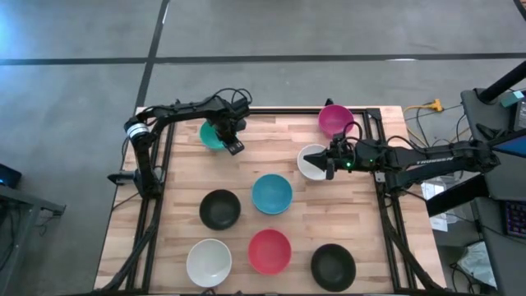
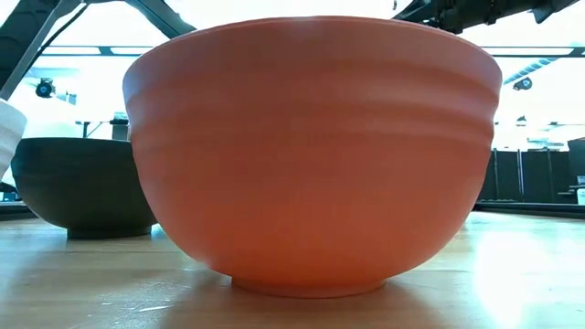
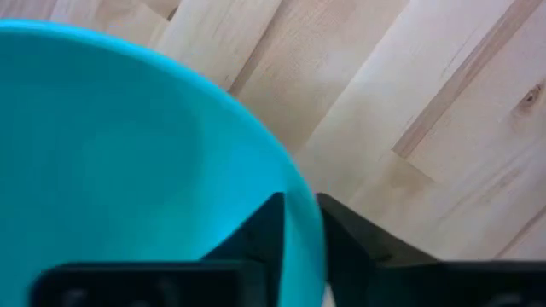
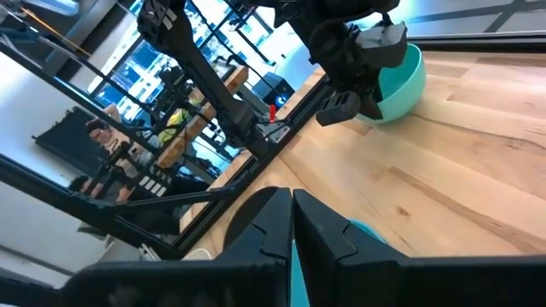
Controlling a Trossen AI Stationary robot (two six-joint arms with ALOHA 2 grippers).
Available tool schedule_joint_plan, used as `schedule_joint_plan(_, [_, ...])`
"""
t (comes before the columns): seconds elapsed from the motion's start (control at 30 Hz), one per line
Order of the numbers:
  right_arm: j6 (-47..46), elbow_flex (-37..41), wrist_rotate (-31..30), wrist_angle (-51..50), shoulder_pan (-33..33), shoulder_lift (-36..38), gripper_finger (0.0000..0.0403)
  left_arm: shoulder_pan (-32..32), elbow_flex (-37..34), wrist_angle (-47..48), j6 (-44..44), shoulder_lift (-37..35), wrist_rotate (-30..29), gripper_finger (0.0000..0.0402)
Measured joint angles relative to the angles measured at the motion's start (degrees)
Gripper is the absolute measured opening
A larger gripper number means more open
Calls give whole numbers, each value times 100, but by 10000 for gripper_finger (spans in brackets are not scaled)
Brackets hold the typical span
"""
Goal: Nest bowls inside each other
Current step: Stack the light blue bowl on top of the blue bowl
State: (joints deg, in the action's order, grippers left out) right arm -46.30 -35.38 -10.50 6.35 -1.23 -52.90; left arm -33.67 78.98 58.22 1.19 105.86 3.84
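**One arm gripping a bowl at the back of a wooden table**

A pale wooden table (image 1: 271,164) stands on grey floor. At its back left, the left gripper (image 1: 229,131) pinches the rim of a teal bowl (image 1: 210,136). At back right, the right gripper (image 1: 329,158) is closed, empty, above a white bowl (image 1: 311,163), just beside a magenta bowl (image 1: 334,119). Blue (image 1: 271,194), red (image 1: 269,251), two black and another white bowl sit apart nearer the front.

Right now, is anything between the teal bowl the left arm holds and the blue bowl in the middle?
Nothing visible. The left gripper pinches the teal bowl's rim; only bare table lies between it and the blue bowl.
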Motion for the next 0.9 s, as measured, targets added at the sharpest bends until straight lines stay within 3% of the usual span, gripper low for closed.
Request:
schedule_joint_plan(0.1, [0, 0, 0, -2, 0, 0, 9, 0, 0, 134, 2, -9, -88, 10])
schedule_joint_plan(0.5, [-11, 0, 0, -9, 0, 0, 9, 216, -4, 730, -7, -441, -79, 1])
schedule_joint_plan(0.9, [-48, 0, 17, -7, -70, 0, 9, 1244, 15, 818, 491, -2927, -195, 0])
